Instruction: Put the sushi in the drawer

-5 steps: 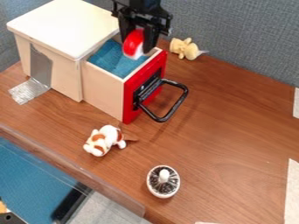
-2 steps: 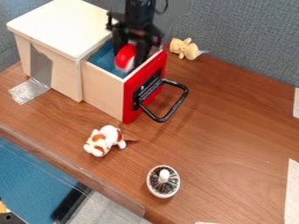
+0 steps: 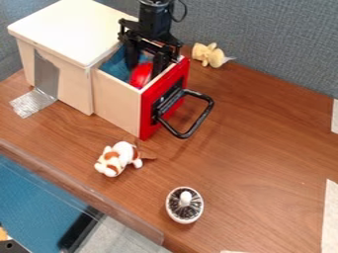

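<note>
sushi (image 3: 140,76) is inside the open drawer (image 3: 117,103), at the gripper (image 3: 144,71); whether it is gripped, i cannot tell.

Black arm (image 3: 155,22) hanging steeply downward

Red sushi (image 3: 141,75), red drawer front (image 3: 149,117) with black handle (image 3: 186,134), blue drawer lining (image 3: 116,65), brown-and-white plush toy (image 3: 117,158)

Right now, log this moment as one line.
drawer: open | red sushi: within drawer walls | gripper: down inside drawer, at sushi | release: cannot tell
</note>
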